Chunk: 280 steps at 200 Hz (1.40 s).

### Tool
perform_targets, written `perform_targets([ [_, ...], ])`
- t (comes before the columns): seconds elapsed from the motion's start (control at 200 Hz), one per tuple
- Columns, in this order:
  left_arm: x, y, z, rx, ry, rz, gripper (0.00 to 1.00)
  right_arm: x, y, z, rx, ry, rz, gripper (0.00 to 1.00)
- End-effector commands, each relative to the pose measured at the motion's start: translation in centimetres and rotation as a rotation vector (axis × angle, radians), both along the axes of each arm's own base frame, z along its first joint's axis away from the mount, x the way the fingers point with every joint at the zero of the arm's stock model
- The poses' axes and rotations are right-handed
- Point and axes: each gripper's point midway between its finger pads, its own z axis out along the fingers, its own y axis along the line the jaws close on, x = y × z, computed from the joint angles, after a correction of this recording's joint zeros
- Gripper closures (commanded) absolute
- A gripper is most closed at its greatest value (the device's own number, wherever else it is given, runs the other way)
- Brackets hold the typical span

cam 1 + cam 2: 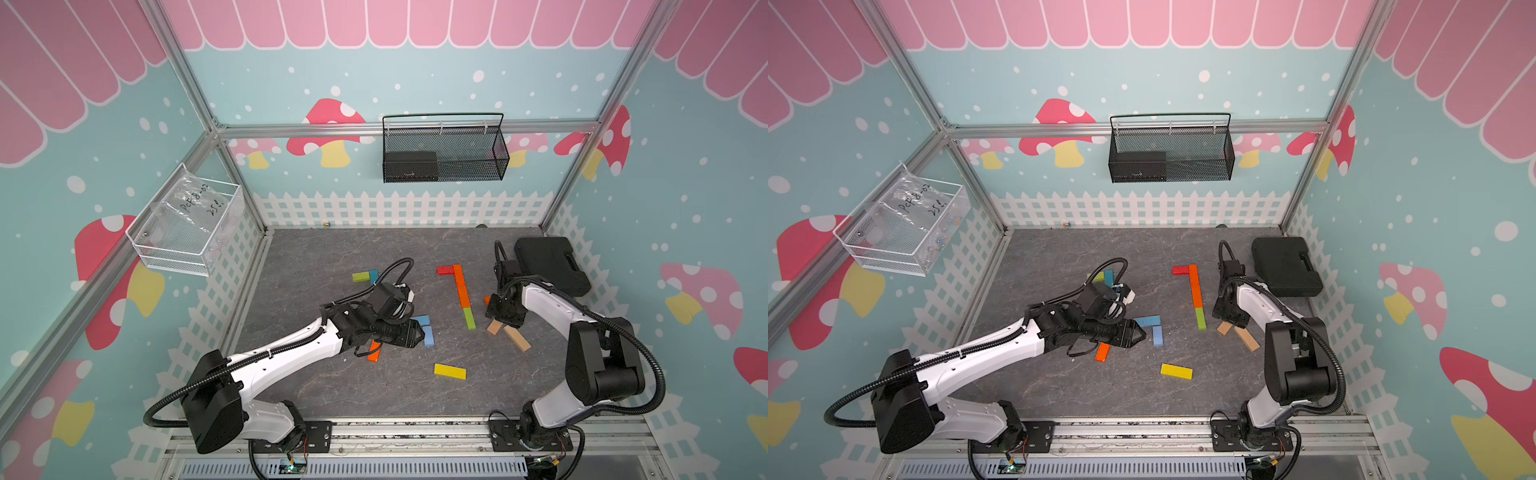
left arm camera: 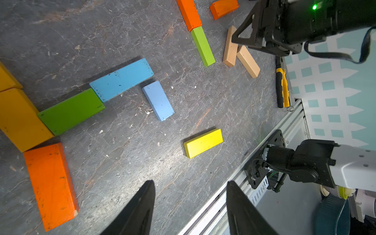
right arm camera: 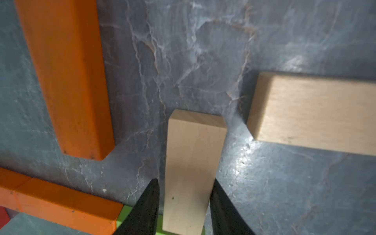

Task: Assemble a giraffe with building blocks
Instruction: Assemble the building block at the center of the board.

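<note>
Straddling a tan block (image 3: pixel 195 152), the right claw (image 3: pixel 185 180) has its jaws partway apart, one finger down either long side. A sliver of counter (image 3: pixel 203 61) shows beside one finger, and I cannot tell whether they press the wood. The block lies flat directly under the claw, its long axis running straight ahead of the fingers, so the jaws would close across its narrow width, which looks the right grip. To one side of the claw a second tan block (image 3: pixel 315 114) ends near the first block's far corner, narrowly apart. On the other side a loose orange block (image 3: pixel 67 81) lies roughly parallel, with open counter between. Behind the fingertips runs the orange-and-green row (image 1: pixel 461 286), so lifting straight up seems safest. The left claw (image 2: pixel 190 195) is well apart, jaws spread and empty.
</note>
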Motion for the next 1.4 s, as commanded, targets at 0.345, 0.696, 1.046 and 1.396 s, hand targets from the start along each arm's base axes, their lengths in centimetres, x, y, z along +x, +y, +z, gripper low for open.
perform_targets([
  [0.345,-0.1,-0.7,0.4,-0.026,-0.011,-0.049,0.4,0.1,0.1,-1.5,0.033,-0.001,-0.124,0.41],
  [0.696,-0.1,-0.5,0.2,-0.021,-0.01,-0.036,0.4,0.3,0.3,-3.4,0.053,0.03,-0.162,0.44],
  [1.046,-0.1,-0.4,0.5,-0.026,-0.013,-0.037,0.4,0.6,0.8,-4.6,0.103,0.047,-0.211,0.56],
  [1.396,0.0,-0.3,0.9,-0.033,-0.023,-0.041,0.4,0.8,1.7,-3.0,0.201,0.009,-0.358,0.76],
])
